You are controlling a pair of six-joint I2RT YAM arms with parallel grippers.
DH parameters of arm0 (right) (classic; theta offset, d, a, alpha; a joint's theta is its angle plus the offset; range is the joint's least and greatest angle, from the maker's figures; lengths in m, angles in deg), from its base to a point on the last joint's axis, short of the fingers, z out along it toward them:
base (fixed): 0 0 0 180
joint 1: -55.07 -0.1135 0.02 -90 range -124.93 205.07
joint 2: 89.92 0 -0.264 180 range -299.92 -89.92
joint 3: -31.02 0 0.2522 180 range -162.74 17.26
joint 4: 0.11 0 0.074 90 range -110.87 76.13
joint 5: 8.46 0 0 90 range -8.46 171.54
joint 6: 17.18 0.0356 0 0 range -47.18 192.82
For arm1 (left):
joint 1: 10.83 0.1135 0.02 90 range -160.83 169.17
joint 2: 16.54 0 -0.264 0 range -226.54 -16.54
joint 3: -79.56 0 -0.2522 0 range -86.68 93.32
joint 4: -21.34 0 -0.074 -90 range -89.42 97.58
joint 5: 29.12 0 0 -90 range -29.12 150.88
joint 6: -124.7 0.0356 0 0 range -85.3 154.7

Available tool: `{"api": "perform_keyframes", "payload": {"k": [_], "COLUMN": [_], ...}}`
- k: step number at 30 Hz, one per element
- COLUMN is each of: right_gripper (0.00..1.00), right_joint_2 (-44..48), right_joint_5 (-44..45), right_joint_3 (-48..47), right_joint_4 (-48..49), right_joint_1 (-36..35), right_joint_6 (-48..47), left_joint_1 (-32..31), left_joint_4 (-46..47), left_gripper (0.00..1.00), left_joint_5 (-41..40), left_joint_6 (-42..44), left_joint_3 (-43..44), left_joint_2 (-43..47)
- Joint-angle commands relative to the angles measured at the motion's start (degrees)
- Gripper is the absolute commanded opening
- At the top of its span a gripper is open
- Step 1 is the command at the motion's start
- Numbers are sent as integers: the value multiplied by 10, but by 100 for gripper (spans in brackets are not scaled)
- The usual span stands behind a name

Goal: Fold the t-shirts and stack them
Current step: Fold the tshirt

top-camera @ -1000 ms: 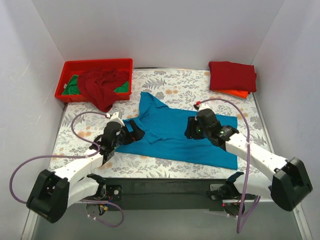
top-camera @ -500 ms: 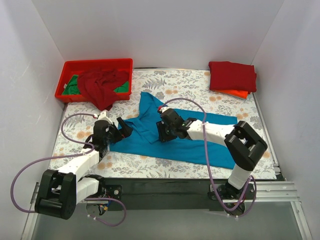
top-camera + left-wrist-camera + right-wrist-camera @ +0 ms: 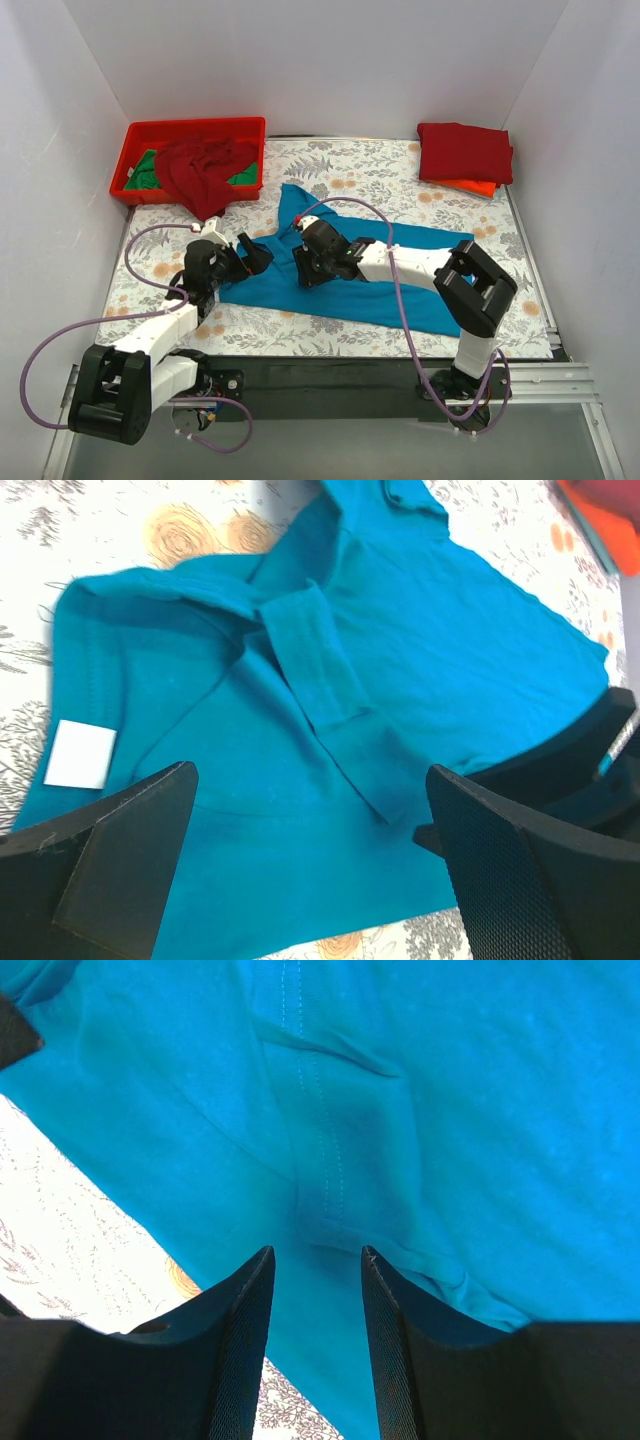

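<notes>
A blue t-shirt (image 3: 400, 270) lies spread and rumpled across the middle of the floral table. My left gripper (image 3: 250, 258) hovers at its left edge, jaws wide open and empty; the left wrist view shows it (image 3: 310, 780) over the shirt (image 3: 400, 650), with a folded sleeve and a white label (image 3: 80, 753) below. My right gripper (image 3: 305, 265) is stretched left over the shirt's left part, close to the left gripper. In the right wrist view it (image 3: 315, 1260) is open with a narrow gap above a stitched seam of the shirt (image 3: 480, 1110), holding nothing.
A red bin (image 3: 140, 135) at the back left holds a crumpled dark red shirt (image 3: 205, 170) and a green one (image 3: 148, 172). A folded red shirt (image 3: 465, 150) lies on a folded orange one (image 3: 470, 186) at the back right. White walls enclose the table.
My right arm has swept left across the blue shirt, from its middle to its left part. My left gripper drew back left and now sits at the shirt's left edge.
</notes>
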Motion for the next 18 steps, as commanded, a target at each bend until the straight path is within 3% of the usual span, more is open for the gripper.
{"api": "perform_keyframes", "payload": {"k": [1, 14, 17, 18], "right_gripper": [46, 43, 30, 19], "right_joint_2": [-17, -60, -65, -66], "right_joint_5": [3, 29, 43, 44], "right_joint_3": [-29, -38, -41, -44], "right_joint_4": [14, 14, 10, 9], "right_joint_1": [-7, -6, -7, -7], "right_joint_6": [3, 5, 6, 6], "left_joint_1": [1, -2, -7, -8], "left_joint_4": [25, 47, 43, 44], "left_gripper": [98, 97, 97, 97], "left_joint_5": [34, 46, 32, 31], "left_joint_6": [3, -1, 0, -2], "left_joint_3": [-6, -6, -4, -5], "left_joint_2": [-9, -46, -56, -61]}}
